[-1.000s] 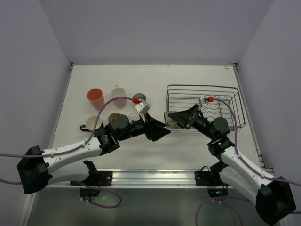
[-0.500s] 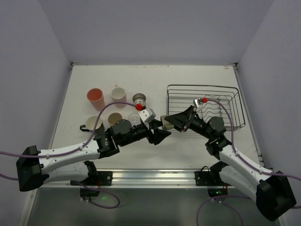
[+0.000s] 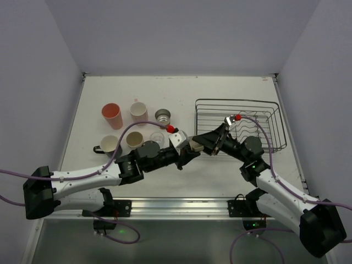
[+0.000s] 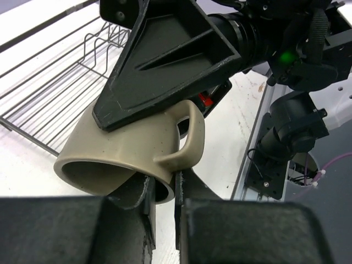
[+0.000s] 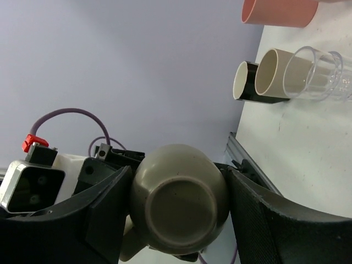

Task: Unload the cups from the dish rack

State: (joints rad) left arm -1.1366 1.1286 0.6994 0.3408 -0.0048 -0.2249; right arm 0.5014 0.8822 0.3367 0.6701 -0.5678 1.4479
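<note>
An olive-grey mug (image 3: 193, 146) with a handle hangs in the air left of the dish rack (image 3: 237, 100), held from both sides. My right gripper (image 3: 207, 141) is shut on its body, the fingers (image 5: 104, 212) pressing the round wall, and the mug's base (image 5: 181, 206) faces the right wrist camera. My left gripper (image 4: 162, 190) is shut on the mug (image 4: 126, 157) at its rim beside the handle, one finger inside and one outside. No cups show in the wire rack (image 4: 52, 82).
Several cups stand on the table at the left: salmon (image 3: 111, 115), pale pink (image 3: 138, 112), shiny metal (image 3: 163, 116), clear (image 3: 157, 137), beige (image 3: 134, 139), and a dark-handled one (image 3: 109, 144). Purple cables loop over both arms.
My left gripper came right to the mug and shut on its rim. The right gripper carried the mug slightly left and kept its grip.
</note>
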